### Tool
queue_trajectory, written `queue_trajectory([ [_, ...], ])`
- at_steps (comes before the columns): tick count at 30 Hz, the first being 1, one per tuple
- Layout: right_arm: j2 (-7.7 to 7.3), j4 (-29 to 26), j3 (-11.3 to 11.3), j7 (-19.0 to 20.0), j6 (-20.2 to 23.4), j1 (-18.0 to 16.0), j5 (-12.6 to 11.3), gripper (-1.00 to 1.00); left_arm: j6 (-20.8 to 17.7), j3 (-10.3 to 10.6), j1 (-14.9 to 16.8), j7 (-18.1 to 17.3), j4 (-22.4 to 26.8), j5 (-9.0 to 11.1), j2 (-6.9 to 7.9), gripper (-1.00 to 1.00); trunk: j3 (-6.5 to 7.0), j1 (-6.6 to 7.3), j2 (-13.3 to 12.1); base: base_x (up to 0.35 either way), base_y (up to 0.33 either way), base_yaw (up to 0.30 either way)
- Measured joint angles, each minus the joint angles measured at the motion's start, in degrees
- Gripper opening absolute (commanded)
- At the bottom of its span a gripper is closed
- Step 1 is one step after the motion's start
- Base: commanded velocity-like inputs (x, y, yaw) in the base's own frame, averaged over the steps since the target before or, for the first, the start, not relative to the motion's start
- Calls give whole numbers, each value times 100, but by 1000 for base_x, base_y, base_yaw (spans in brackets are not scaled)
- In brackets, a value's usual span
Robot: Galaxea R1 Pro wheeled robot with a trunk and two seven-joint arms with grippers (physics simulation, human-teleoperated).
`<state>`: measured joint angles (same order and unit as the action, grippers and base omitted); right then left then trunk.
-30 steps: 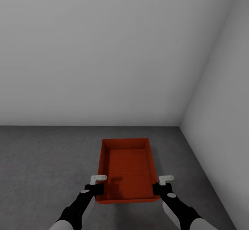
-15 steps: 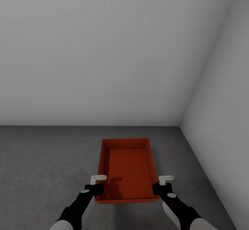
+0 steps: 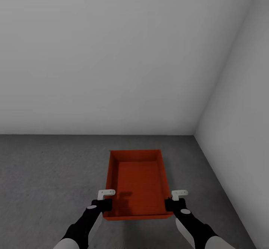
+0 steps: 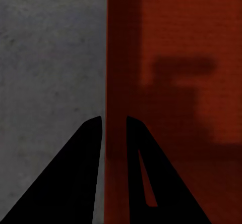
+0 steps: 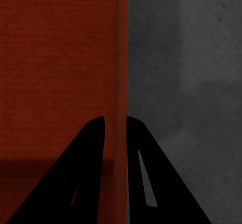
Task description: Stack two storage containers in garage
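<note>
An orange-red storage container (image 3: 137, 181) with a ribbed bottom lies lengthwise ahead of me over the dark grey garage floor (image 3: 48, 174). My left gripper (image 3: 108, 204) is shut on its left wall near the close corner, one finger inside and one outside. On the opposite wall my right gripper (image 3: 169, 204) grips the same way. In the left wrist view the thin wall of the container (image 4: 171, 82) runs between the fingers of the left gripper (image 4: 114, 119). The right wrist view shows the right gripper (image 5: 115, 118) pinching the container (image 5: 55, 67) wall. Whether the bin rests on the floor I cannot tell.
A plain white wall (image 3: 112, 54) stands behind the container and another white wall (image 3: 243, 129) closes in on the right, meeting in a corner just beyond the bin. Grey concrete floor (image 5: 186, 67) stretches away to the left.
</note>
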<state>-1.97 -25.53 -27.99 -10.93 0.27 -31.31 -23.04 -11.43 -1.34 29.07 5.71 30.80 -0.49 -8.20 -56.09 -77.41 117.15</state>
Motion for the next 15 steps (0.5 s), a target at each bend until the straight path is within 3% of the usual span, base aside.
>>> queue_trajectory([
  [15, 14, 25, 4, 1, 0, 0, -10, -100, -28, 10, 0, 5, 1, 7, 8, -100, -136, 0, 0, 0, 0, 0],
])
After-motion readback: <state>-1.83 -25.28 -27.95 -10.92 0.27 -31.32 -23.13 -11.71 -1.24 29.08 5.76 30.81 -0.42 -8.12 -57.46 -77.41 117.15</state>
